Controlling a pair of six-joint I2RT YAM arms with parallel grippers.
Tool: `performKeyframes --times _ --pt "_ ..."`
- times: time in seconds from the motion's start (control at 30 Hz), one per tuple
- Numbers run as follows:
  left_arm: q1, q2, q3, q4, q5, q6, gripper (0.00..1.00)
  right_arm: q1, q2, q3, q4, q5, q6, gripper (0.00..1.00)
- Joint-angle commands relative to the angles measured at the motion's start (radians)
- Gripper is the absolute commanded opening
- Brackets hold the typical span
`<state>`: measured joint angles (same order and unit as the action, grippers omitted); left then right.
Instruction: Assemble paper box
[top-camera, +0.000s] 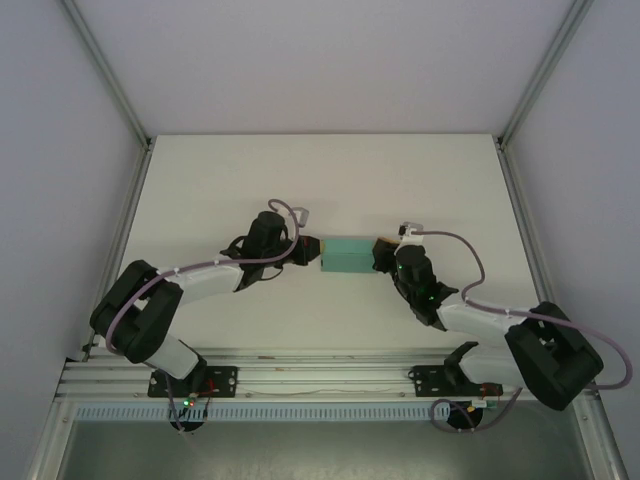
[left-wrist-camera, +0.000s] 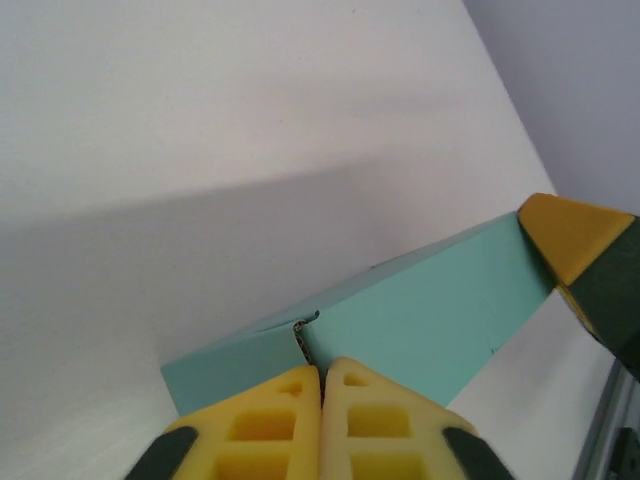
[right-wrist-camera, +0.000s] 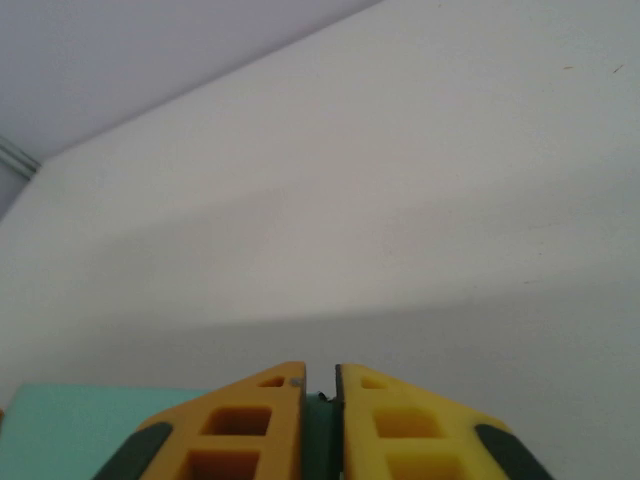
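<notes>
Centre frame from above, we see a teal-green card box (top-camera: 348, 255); our left gripper (top-camera: 314, 249) and right gripper (top-camera: 380, 251) each pinch one end, fingers closed on it.

left hand (left-wrist-camera: 321, 374) pinching teal paper box (left-wrist-camera: 420, 320) edge, white table (left-wrist-camera: 200, 120) beneath

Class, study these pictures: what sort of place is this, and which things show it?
Probably a robotics lab test cell: a white table walled by plain panels, an aluminium rail carrying two robot arms, whose left tool and right tool pinch a teal paper box.
</notes>
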<state>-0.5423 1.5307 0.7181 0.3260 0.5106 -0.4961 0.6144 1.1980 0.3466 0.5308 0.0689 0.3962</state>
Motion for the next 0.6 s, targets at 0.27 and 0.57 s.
performKeyframes --times 0.27,0.57 --pt "0.0 -0.101 0.292 -0.504 -0.279 0.119 1.0 0.005 -0.088 0.338 -0.623 0.091 -0.128 0.57" --pt "0.101 -0.279 0.276 -0.619 -0.502 0.134 1.0 0.002 -0.025 0.537 -0.891 -0.388 -0.793 1.0"
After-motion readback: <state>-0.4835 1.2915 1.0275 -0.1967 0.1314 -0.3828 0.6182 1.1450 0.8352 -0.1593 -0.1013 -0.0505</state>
